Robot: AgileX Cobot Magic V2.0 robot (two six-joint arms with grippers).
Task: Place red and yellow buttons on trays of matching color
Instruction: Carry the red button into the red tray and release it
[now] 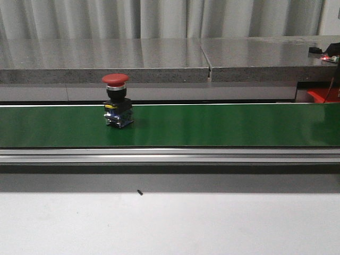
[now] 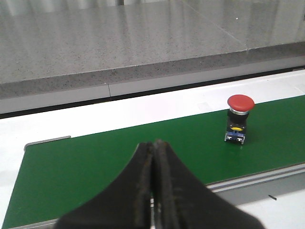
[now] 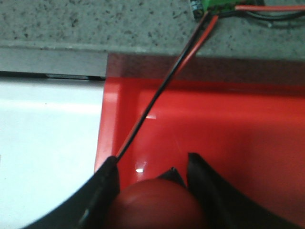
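Right claw [image 3: 152,191] gripping red button [image 3: 155,202] over wire-crossed red tray [image 3: 228,124]

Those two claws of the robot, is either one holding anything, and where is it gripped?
The right gripper holds a red button by its domed cap, above the red tray. The left gripper is shut and empty.

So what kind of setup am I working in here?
Probably an industrial sorting test cell, not a home: a green conveyor belt carries a red emergency-stop button, beside a speckled stone counter, with a red tray under the right gripper.
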